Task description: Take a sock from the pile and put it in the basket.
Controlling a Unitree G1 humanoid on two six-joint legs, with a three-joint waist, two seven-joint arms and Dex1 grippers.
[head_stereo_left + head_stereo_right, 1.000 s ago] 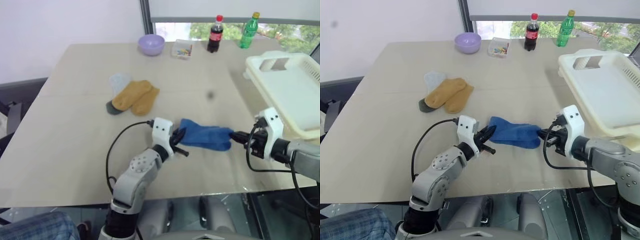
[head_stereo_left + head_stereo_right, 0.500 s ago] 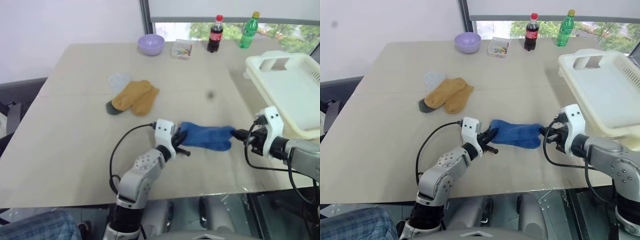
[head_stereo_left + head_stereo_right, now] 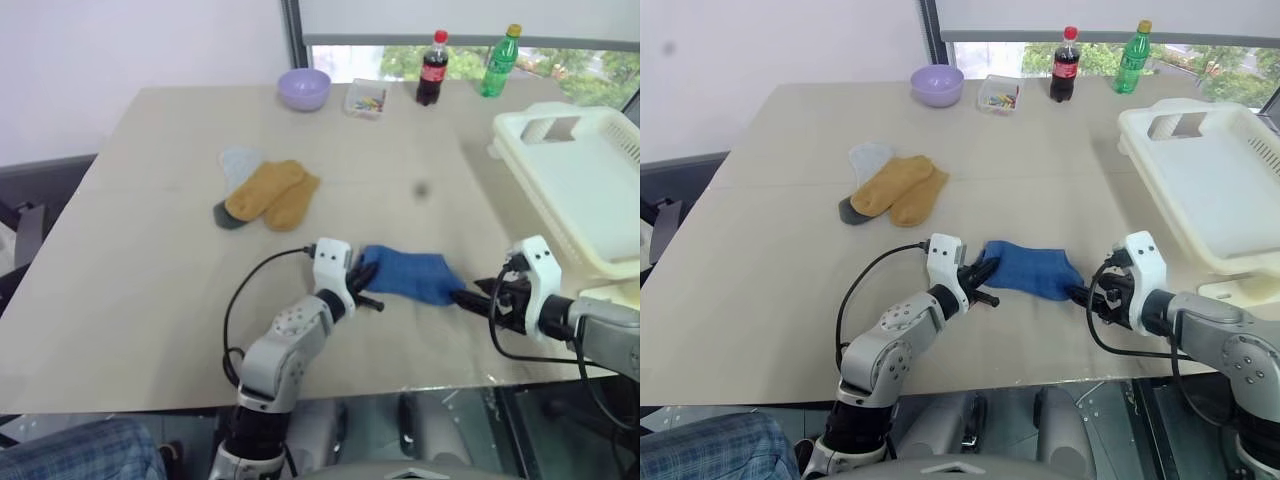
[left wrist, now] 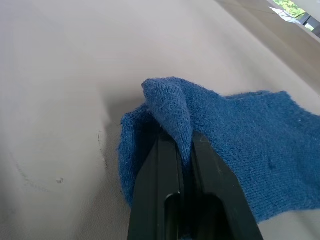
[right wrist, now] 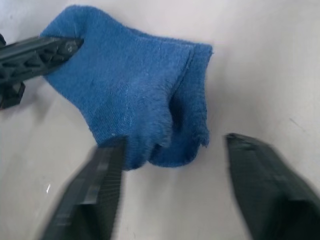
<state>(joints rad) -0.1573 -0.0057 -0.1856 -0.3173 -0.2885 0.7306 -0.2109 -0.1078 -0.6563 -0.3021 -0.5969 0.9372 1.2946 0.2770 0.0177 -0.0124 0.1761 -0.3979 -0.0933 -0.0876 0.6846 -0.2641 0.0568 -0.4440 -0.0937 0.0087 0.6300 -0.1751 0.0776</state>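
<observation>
The royal-blue sock lies crumpled on the table between my two grippers. My left gripper is shut on the sock's left end; the left wrist view shows the fabric folded over the closed fingers. My right gripper stands open just right of the sock, its fingers apart on either side of the sock's near end and not gripping it. The pile, with mustard-yellow, pale blue and dark socks, lies farther back on the left. The cream-white basket sits at the table's right side.
A lilac bowl, a small clear box, a cola bottle and a green bottle line the far edge. The table's front edge runs just below both grippers. A person's knee shows at the lower left.
My right gripper has opened and let go of the sock's right end. The sock, stretched between both grippers before, has slackened and sunk onto the table. The left gripper keeps its hold.
</observation>
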